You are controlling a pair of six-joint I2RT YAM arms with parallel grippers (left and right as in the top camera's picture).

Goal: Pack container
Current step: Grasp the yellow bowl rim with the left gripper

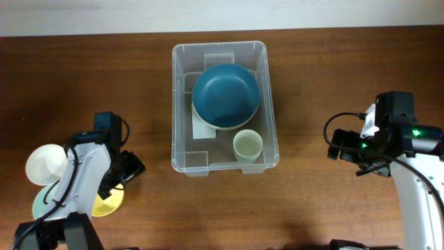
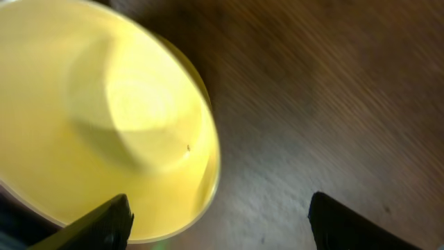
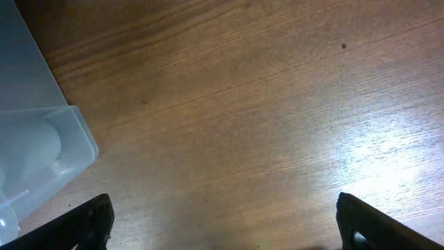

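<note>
The clear plastic container stands at the table's middle back. It holds a dark blue bowl stacked on a pale one, and a pale green cup at its front right. Its corner shows in the right wrist view. My left gripper is open at the front left, right above the edge of a yellow plate, which fills the left half of the left wrist view. My right gripper is open and empty over bare wood, right of the container.
A white bowl and a pale green plate lie at the front left, next to the yellow plate. The table is dark wood, with a white wall strip along the back edge.
</note>
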